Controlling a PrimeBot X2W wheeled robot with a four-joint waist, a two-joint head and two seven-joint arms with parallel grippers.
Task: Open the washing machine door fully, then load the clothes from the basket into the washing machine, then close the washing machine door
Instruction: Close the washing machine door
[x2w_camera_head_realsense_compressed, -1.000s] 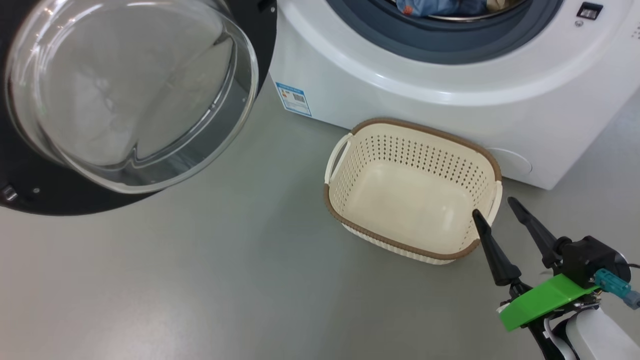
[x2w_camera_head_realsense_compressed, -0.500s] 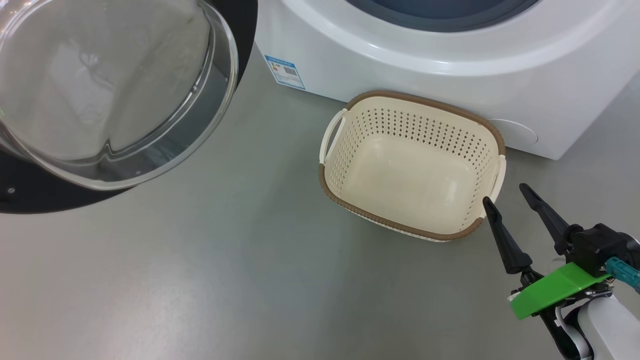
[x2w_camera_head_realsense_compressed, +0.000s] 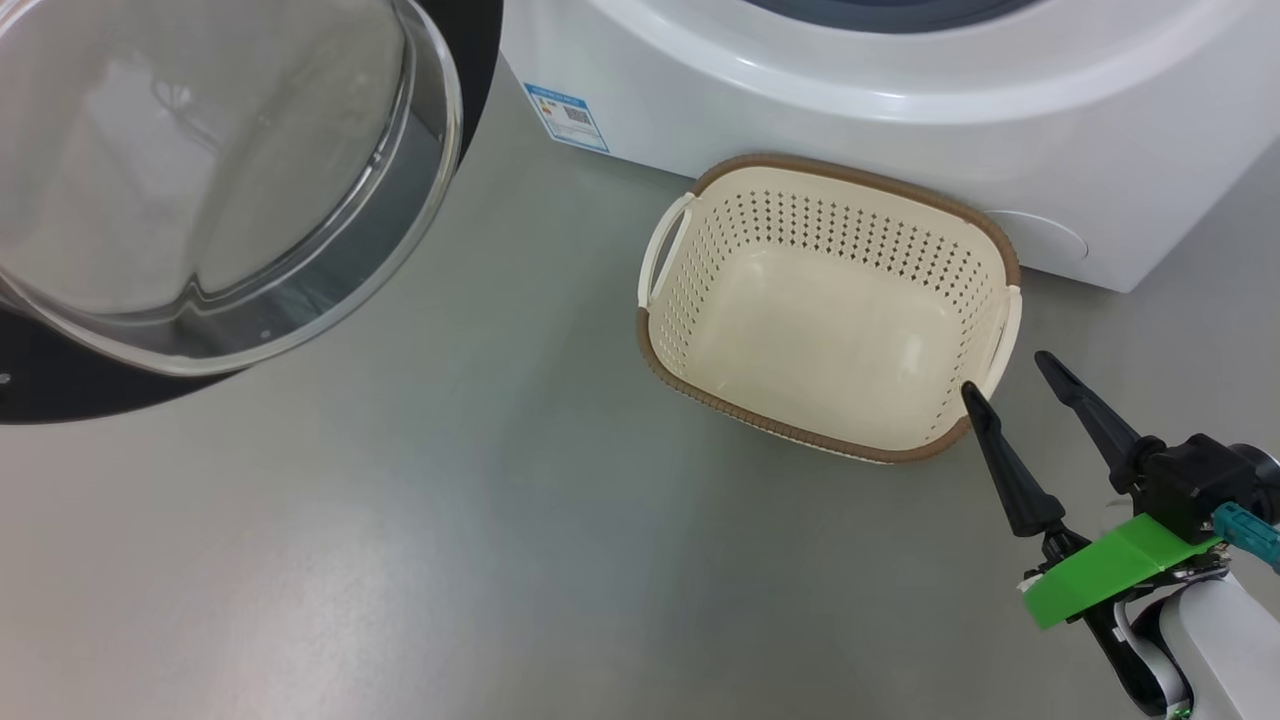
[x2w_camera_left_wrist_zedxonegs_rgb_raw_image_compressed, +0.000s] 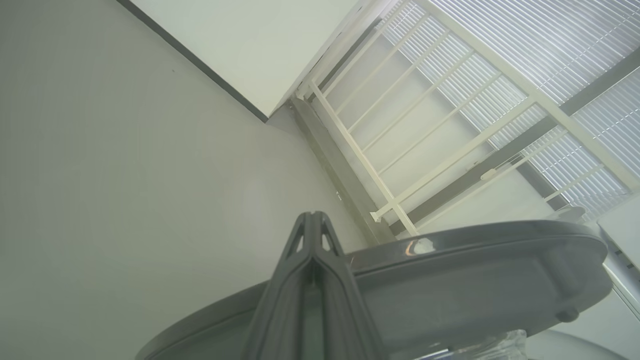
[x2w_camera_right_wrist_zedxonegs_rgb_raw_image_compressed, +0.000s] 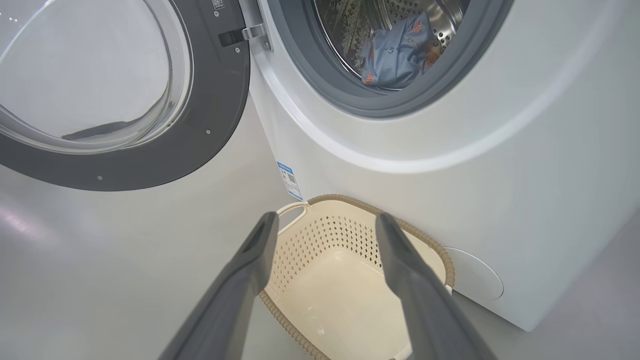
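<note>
The washing machine door (x2w_camera_head_realsense_compressed: 200, 170) hangs swung open at the upper left, its glass bowl bulging out of a black rim. The white washing machine (x2w_camera_head_realsense_compressed: 900, 100) stands behind the cream basket (x2w_camera_head_realsense_compressed: 800, 225), which holds nothing. My right gripper (x2w_camera_head_realsense_compressed: 1006, 374) is open just off the basket's near right corner, nothing between its fingers. In the right wrist view that gripper (x2w_camera_right_wrist_zedxonegs_rgb_raw_image_compressed: 327, 217) points over the basket (x2w_camera_right_wrist_zedxonegs_rgb_raw_image_compressed: 440, 255), and the light blue clothes (x2w_camera_right_wrist_zedxonegs_rgb_raw_image_compressed: 395, 55) lie inside the steel drum past the door (x2w_camera_right_wrist_zedxonegs_rgb_raw_image_compressed: 200, 125). My left gripper (x2w_camera_left_wrist_zedxonegs_rgb_raw_image_compressed: 312, 217) is shut on nothing, close to the door's grey edge (x2w_camera_left_wrist_zedxonegs_rgb_raw_image_compressed: 475, 270).
Grey floor spreads wide to the left of and in front of the basket. A blue label (x2w_camera_head_realsense_compressed: 566, 115) and a round lower cap (x2w_camera_head_realsense_compressed: 1045, 235) mark the machine's front. A white railing (x2w_camera_left_wrist_zedxonegs_rgb_raw_image_compressed: 400, 150) and window blinds lie beyond the left gripper.
The head camera has moved: the whole picture has slid upward and the drum opening has left its top edge. My right gripper stays open beside the basket's corner.
</note>
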